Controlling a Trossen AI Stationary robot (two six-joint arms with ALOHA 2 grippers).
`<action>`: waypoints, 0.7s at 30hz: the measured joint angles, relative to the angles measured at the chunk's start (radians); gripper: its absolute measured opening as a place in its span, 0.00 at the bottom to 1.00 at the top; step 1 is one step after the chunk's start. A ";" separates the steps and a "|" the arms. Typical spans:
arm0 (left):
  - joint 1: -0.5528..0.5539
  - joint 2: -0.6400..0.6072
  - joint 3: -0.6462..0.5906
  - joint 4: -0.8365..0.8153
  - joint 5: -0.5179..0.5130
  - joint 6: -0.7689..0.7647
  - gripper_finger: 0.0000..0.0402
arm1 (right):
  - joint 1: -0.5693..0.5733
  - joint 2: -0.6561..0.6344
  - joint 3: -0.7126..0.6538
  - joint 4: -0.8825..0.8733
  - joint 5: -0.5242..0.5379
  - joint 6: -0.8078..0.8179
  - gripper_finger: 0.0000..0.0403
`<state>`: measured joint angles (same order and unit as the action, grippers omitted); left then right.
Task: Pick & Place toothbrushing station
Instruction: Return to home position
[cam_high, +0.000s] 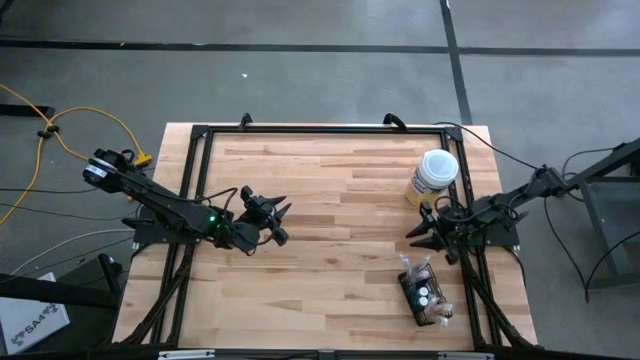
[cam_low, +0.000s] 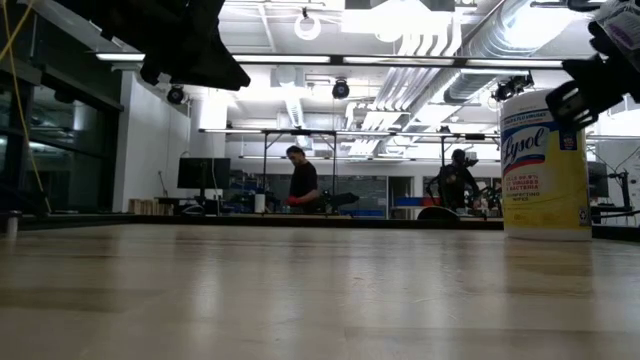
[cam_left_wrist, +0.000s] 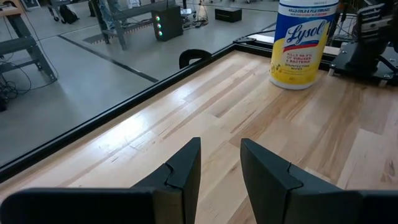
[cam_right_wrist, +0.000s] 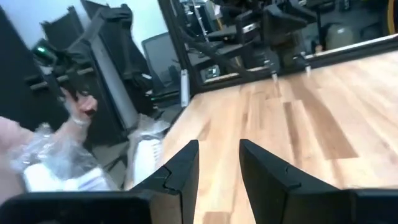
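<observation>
Black mesh basket is sitting near Lysol canister, right gripper hovering btwn them, narrowly parted, empty. Left gripper is hanging well apart from canister, same narrow gap.

Smooth wood table with a soft sheen — glossy-labelled plastic canister — black wire-mesh basket

The yellow canister standing on the table bears the brand name "Lysol" in white script, legible in both the left wrist view and the low view. Above the brand a band reads "KILLS COLD & FLU VIRUSES", and below it "KILLS 99.9% OF VIRUSES & BACTERIA". The remaining fine print on the label cannot be read.
</observation>
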<state>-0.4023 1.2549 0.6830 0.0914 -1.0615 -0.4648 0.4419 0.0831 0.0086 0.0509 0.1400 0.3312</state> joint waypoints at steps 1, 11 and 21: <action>0.000 0.000 0.000 0.000 0.000 0.000 0.27 | 0.000 0.000 0.000 -0.003 -0.013 0.008 0.26; 0.000 0.000 0.000 0.006 0.012 0.000 0.27 | 0.000 -0.015 -0.001 -0.033 -0.147 0.029 0.26; -0.003 0.000 0.000 0.017 0.013 0.000 0.27 | 0.000 -0.014 -0.001 -0.037 -0.147 0.004 0.26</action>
<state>-0.4056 1.2552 0.6834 0.1081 -1.0481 -0.4644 0.4419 0.0696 0.0074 0.0139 -0.0065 0.3351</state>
